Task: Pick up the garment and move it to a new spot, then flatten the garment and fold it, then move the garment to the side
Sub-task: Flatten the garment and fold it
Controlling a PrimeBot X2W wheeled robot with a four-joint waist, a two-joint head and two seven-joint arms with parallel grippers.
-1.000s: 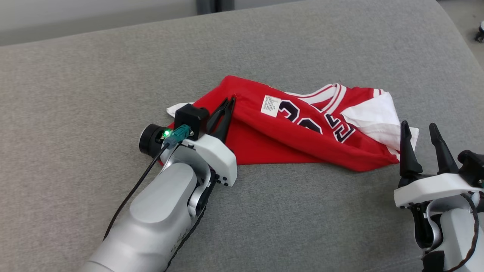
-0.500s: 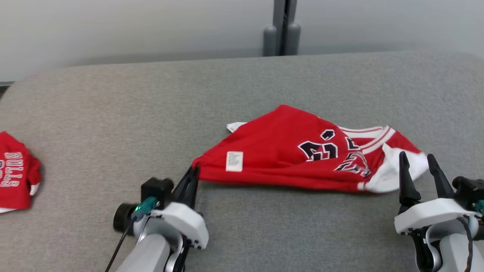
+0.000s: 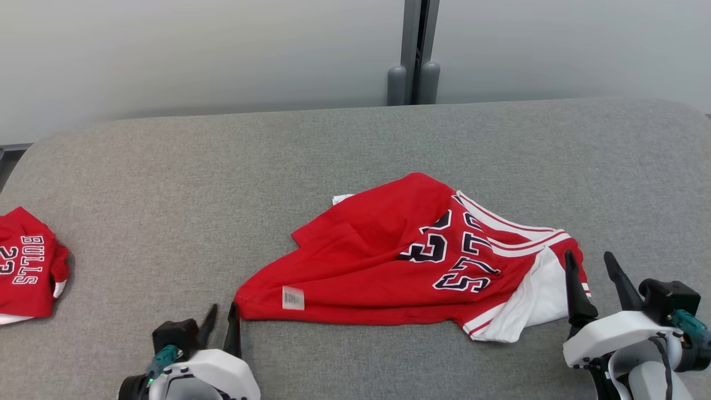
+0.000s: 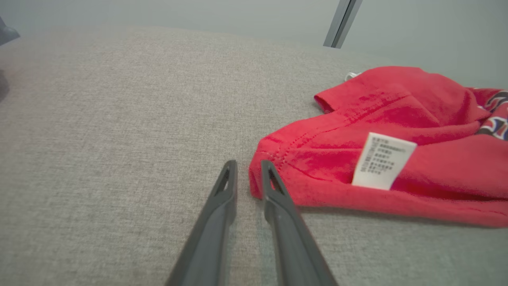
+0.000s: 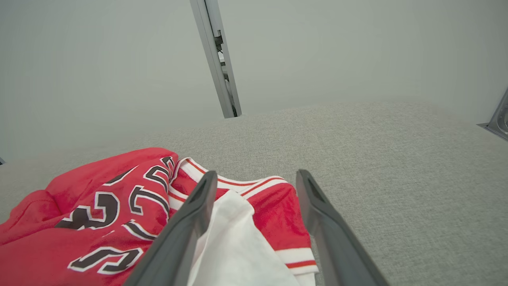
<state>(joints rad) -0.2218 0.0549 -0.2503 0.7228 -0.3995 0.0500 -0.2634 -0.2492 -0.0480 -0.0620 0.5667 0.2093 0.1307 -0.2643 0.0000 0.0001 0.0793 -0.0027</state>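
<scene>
At the centre of the grey tabletop lies the garment, a red jersey. It is crumpled and partly doubled over. Its hem corner and care label point to the left, and white fabric is exposed at the opposite end.

Left hand: fingers slightly parted, grasping nothing. It sits just beside the hem corner. The wrist view suggests, without settling it, that the nearer finger is barely clear of the cloth.

Right hand: fingers wide apart and empty, positioned just beside the white end.

Judgement: the garment occupies open ground suited to flattening. The two hands flank its ends so that each can take a corner and pull the cloth taut.

A second red jersey rests well apart at the left edge.
</scene>
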